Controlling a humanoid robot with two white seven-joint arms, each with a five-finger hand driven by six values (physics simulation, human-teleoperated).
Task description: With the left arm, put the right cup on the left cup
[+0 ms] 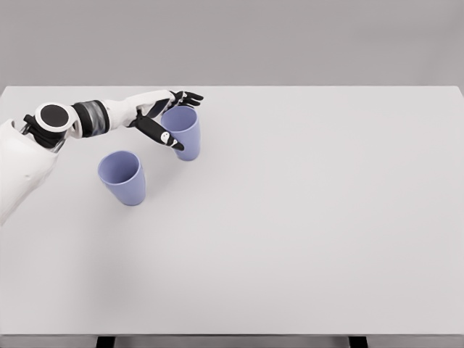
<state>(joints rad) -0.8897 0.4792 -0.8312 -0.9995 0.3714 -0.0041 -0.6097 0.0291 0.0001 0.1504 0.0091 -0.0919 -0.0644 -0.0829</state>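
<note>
Two lavender cups stand upright on the white table [304, 217]. The left cup [123, 177] stands alone on the left, about midway between front and back. The right cup [183, 134] stands a little farther back and to the right. My left hand [172, 119] reaches in from the left and wraps this right cup: the thumb lies across its near side, and the black fingertips [190, 96] curl behind its rim. The cup's base appears to rest on the table. My right arm does not show.
The table's far edge runs just behind the hand. Dark table legs [105, 341] show under the front edge.
</note>
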